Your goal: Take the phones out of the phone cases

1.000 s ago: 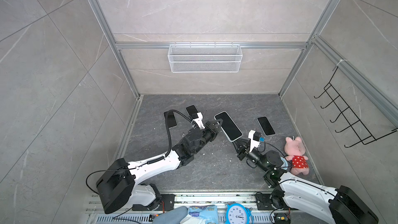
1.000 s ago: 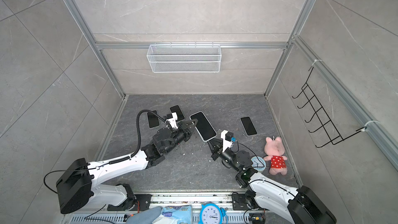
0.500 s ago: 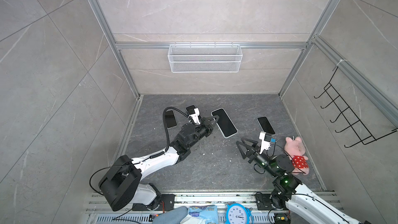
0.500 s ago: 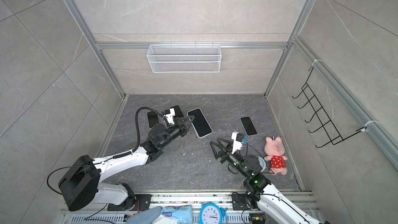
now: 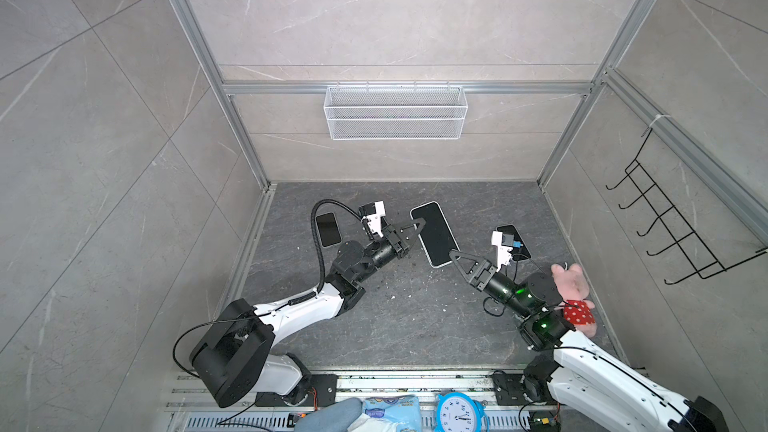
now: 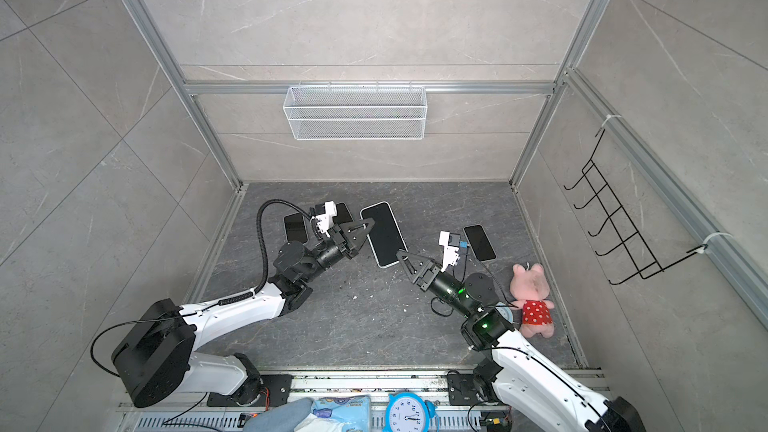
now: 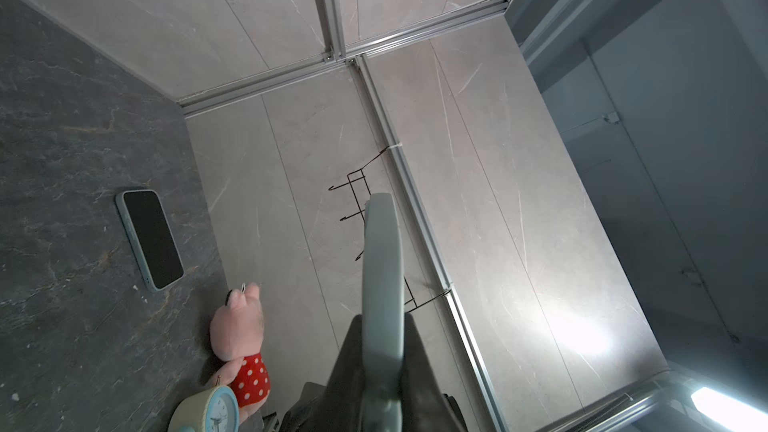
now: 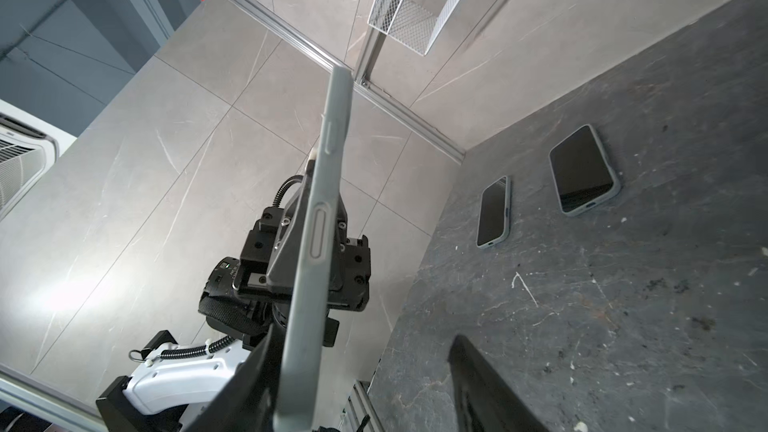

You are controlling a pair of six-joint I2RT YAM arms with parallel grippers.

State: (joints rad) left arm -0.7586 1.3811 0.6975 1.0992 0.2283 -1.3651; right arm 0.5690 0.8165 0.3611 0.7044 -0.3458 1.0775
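Right claw (image 5: 454,256) back at phone (image 5: 434,234) end

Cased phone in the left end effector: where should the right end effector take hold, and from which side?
I'd take the cased phone at its free near end, pinching across the flat faces, from the right arm's side. The left end effector clamps one long edge, and the right end effector, jaws open, straddles it edge-on.

Hour numerals on blue alarm clock (image 6: 409,413) dial
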